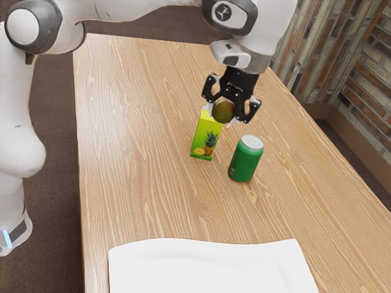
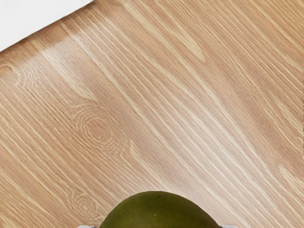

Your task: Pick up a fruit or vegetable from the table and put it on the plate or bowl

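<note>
While the tool (image 1: 227,116) clamps the fruit (image 1: 223,110) across its middle, clear of the table (image 1: 134,122) | fruit: firm, smooth, rounded, likely to slip | plate (image 1: 214,268) well apart

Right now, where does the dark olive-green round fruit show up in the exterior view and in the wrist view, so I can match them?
Exterior view: the dark olive-green round fruit is clamped in the black gripper, just above the yellow pineapple juice carton, near the green can.
Wrist view: the fruit is the rounded green shape under the hand, over the wooden table.
Shared landmark: the white plate, whose corner appears in the wrist view.
</note>
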Action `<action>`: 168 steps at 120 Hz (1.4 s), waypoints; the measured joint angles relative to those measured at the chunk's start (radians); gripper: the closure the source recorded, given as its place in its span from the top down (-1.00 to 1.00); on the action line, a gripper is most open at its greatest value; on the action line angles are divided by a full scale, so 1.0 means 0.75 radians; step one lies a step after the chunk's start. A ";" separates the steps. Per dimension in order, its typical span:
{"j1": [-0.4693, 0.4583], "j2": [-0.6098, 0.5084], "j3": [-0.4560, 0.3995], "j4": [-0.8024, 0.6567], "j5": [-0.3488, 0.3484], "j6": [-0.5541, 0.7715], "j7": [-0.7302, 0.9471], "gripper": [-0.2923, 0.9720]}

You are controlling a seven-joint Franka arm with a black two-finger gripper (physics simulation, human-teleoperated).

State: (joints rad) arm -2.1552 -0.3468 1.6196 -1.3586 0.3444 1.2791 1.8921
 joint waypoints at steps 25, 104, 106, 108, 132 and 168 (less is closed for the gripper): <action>-0.494 -0.006 0.014 -0.089 0.003 -0.002 -0.130 -0.11; -0.464 -0.053 0.132 -0.390 0.131 0.366 -0.455 -0.11; -0.455 -0.054 0.123 -0.390 0.136 0.382 -0.459 -0.11; -0.448 -0.054 0.117 -0.390 0.141 0.396 -0.464 -0.11; -0.346 -0.063 0.114 -0.406 0.195 0.501 -0.504 -0.13; -0.320 -0.072 0.109 -0.439 0.226 0.553 -0.523 -0.11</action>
State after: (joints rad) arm -2.3951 -0.4008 1.7011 -1.6875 0.5142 1.6936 1.5001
